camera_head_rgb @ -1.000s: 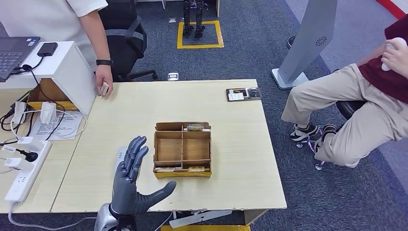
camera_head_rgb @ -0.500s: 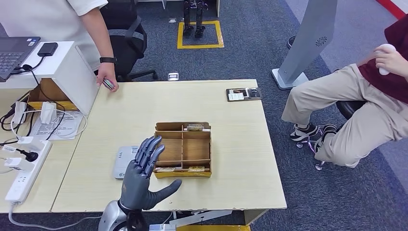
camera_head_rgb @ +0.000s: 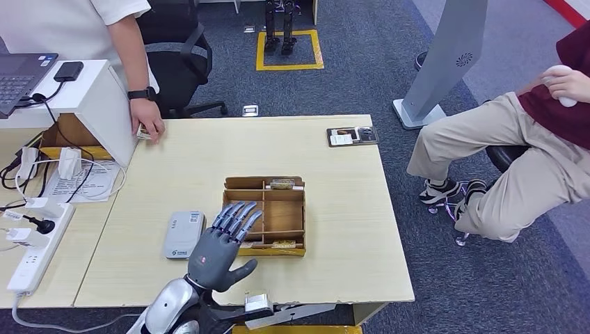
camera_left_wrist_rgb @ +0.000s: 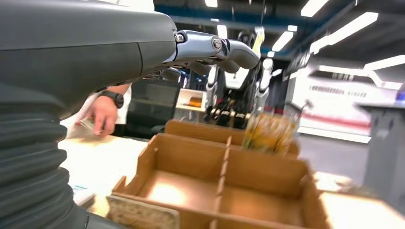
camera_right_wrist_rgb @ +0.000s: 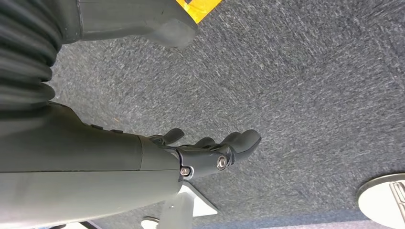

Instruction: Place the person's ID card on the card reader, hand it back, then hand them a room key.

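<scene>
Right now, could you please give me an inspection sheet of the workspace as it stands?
Surface: light wooden table, bare across its far half.
Job's things: grey card reader lies flat near the front edge; cardboard divider box beside it holds cards in its far and near slots; the person's hand presses a card at the far left corner.
Clutter: dark card holder at the far right corner.
Hands: left hand is open, fingers spread, over the box's near left corner; right hand hangs over carpet, holding nothing.
Cables: power strip and loose wires on the left desk.
Surroundings: seated person at right; office chair behind.
</scene>
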